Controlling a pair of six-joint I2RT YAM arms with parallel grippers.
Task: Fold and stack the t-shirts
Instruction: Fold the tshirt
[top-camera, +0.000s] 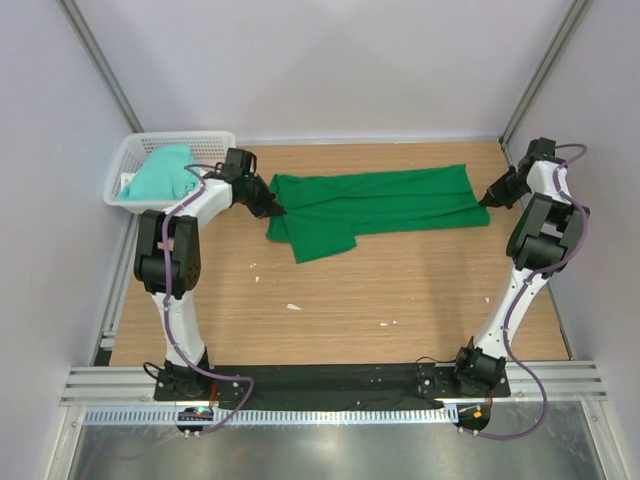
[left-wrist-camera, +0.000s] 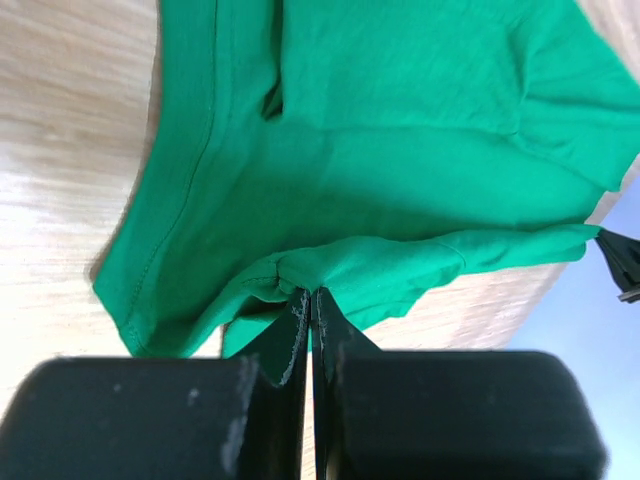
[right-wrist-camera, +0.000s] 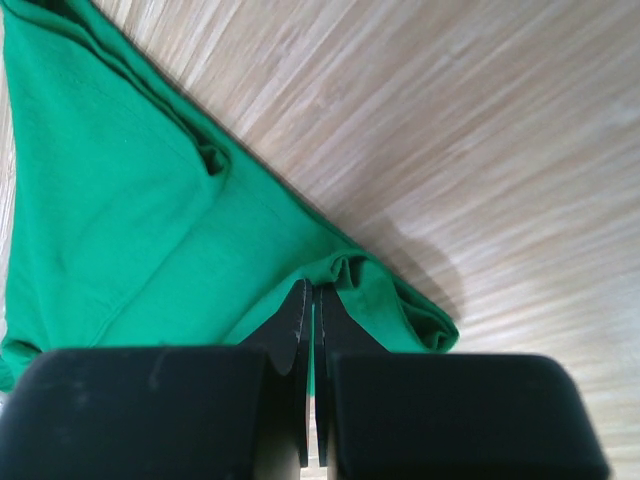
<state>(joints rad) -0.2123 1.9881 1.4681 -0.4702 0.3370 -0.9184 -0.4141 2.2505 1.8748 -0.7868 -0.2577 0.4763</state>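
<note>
Top external view, note for you: the green t-shirt (top-camera: 375, 205) lies flat on the far half of the table (top-camera: 330, 290), drawn out in a long band from left of centre nearly to the right edge. At its left end a loose flap points toward the near edge.

Left gripper (top-camera: 275, 210): you have it at the shirt's left end. In the left wrist view the jaws are closed together with a puckered fold of the green hem pinched between the tips. The cloth fans out beyond them over the wood.

Right gripper (top-camera: 487, 199): it sits at the shirt's right end, near the far right corner. In the right wrist view the fingers are clamped on a bunched corner of the same cloth, and bare wood fills the upper right of that view.

The left pinched end is raised off the wood; you cannot tell from these views whether the right one is.

Mint t-shirt (top-camera: 160, 175): crumpled, unfolded, heaped in the basket (top-camera: 190, 137) at the far left corner, just beside the left arm's elbow.

White flecks (top-camera: 293, 306): a few lie scattered on the bare wood between the shirt and the near edge.
</note>
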